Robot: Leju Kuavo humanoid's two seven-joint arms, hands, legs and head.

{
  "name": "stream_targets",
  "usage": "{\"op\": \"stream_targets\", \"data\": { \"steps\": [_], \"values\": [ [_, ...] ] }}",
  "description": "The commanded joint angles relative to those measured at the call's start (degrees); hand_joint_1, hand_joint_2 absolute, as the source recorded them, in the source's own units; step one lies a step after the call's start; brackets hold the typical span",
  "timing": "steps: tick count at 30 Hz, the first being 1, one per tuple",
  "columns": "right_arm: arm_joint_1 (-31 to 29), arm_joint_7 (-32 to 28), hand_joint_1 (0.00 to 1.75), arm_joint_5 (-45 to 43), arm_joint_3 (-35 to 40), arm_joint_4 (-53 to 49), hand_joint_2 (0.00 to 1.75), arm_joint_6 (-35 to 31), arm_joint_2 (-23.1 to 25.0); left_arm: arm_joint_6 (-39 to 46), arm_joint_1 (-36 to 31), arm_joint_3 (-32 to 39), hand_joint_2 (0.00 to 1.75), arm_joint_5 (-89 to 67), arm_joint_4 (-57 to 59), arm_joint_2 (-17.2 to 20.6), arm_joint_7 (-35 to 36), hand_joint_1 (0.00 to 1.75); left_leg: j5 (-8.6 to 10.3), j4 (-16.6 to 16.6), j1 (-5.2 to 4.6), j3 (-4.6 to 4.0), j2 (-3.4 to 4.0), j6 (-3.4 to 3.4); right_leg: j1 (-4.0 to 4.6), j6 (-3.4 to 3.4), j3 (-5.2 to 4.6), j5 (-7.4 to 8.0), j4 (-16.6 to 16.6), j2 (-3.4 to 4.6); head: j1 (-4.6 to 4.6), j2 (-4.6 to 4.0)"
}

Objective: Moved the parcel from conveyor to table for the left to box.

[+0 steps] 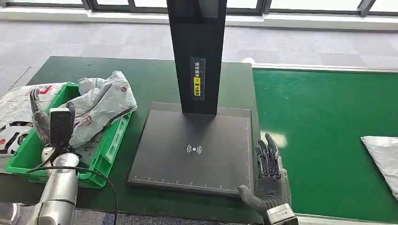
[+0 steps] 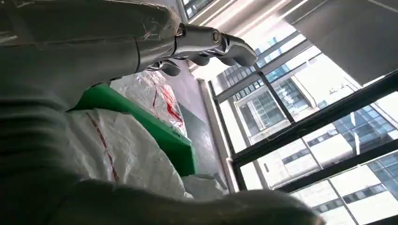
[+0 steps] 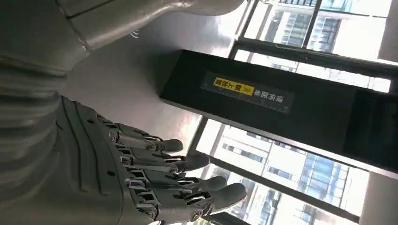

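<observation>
On the dark counter (image 1: 150, 77), the left robot hand (image 1: 44, 117) hangs over a green box (image 1: 110, 147) holding grey parcel bags (image 1: 101, 105), fingers apart and gripping nothing. At centre stands a black scanner plate (image 1: 192, 150) with its upright post (image 1: 197, 51). The right robot hand (image 1: 270, 171) rests open beside the plate's edge. Far right, a silver-grey parcel (image 1: 382, 154) lies on the green conveyor (image 1: 319, 136).

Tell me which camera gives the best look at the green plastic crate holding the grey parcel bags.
The head view: the green plastic crate shows almost whole on the table's left, grey parcel bags heaped inside. The left wrist view catches one green rim beside a bag, behind the left robot hand. The right wrist view faces the black scanner post instead.
</observation>
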Motion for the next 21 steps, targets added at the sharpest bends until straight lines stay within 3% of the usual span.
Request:
{"op": "stream_targets", "data": {
  "steps": [1,3,9,13,14,19,21],
  "values": [
    [-1.4,-0.1,0.00,-0.2,-0.4,2.9,1.75,0.2,0.7,-0.2,3.3,2.8,0.00,0.1,0.5,-2.3,0.3,0.00,0.08,-0.2,0.00,0.10,0.12,0.08,0.03,-0.10,0.06,0.10,-0.2,0.04,0.00,0.00],
    [-1.6,-0.1,0.00,-0.2,-0.4,3.2,1.75,0.6,0.8,-0.4,4.2,3.2,0.00,2.0,-1.1,-3.1,-0.4,0.00,0.08,-0.2,0.00,0.13,0.10,0.08,0.03,-0.09,0.09,0.10,-0.2,0.03,0.00,0.00],
    [-3.2,1.4,0.00,0.4,-1.5,5.8,1.75,2.9,1.6,-0.3,14.7,1.3,0.00,8.9,-14.8,-11.1,-3.1,0.00,0.10,-0.4,-0.03,0.33,0.34,0.14,0.00,-0.10,0.20,0.19,-0.4,0.25,0.00,0.00],
    [-0.7,1.6,0.00,2.1,-0.9,3.4,1.75,2.1,0.1,0.2,16.9,-2.3,0.00,8.1,-19.2,-14.3,-2.2,0.00,0.22,-0.6,0.00,0.29,0.10,0.27,0.07,-0.14,0.32,0.27,-0.7,-0.06,0.00,0.00],
    [0.0,1.8,0.00,2.2,-1.2,2.8,1.75,1.4,-0.3,0.4,17.3,-3.1,0.00,8.7,-19.7,-14.8,-2.4,0.00,0.09,-0.2,-0.06,0.19,-0.32,0.17,-0.01,-0.01,0.33,-0.03,-0.3,-0.41,0.00,0.00],
    [-3.3,6.1,0.00,7.9,-6.4,3.1,1.75,-1.3,0.0,-3.5,19.4,-8.7,0.00,20.6,-25.3,-18.3,-13.9,0.00,0.09,-0.1,0.02,0.28,-0.23,0.24,0.11,-0.01,-0.04,0.04,-0.3,-0.33,0.00,0.00],
    [-5.2,10.4,0.00,12.1,-9.5,3.6,1.75,-2.8,-1.0,-7.7,20.9,-11.8,0.00,26.0,-32.4,-19.4,-13.9,0.00,-0.03,0.1,0.00,0.18,-0.06,0.15,0.06,0.03,-0.16,0.02,-0.1,-0.12,0.00,0.00]
  ]
}}
